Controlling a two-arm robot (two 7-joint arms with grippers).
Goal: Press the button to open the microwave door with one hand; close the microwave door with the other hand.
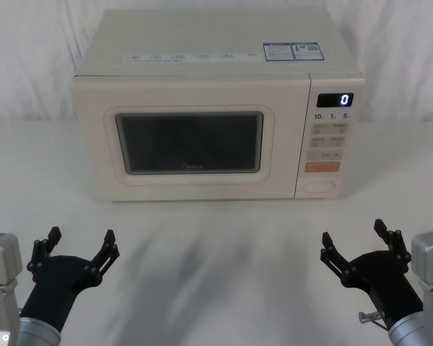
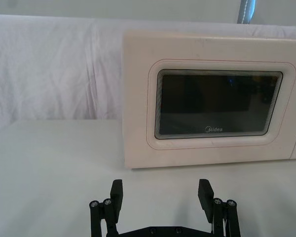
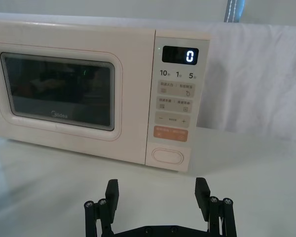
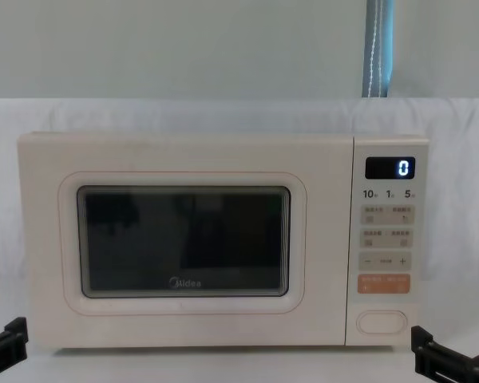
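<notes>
While the microwave door sits flush, my left gripper and right gripper hover spread, well short of it; the button lies ahead of my right

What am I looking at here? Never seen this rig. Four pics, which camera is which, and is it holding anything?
It is a two-armed robot facing a cream microwave on a white-covered table. The head view looks down from above. The chest view looks level at the front. Each wrist view looks forward past that arm's own fingers. The left gripper and right gripper hang low near the robot, both open and empty, well short of the oven. The microwave door is shut. The button, a plain pill shape, sits at the bottom of the control panel, under the orange key. The display reads 0.
</notes>
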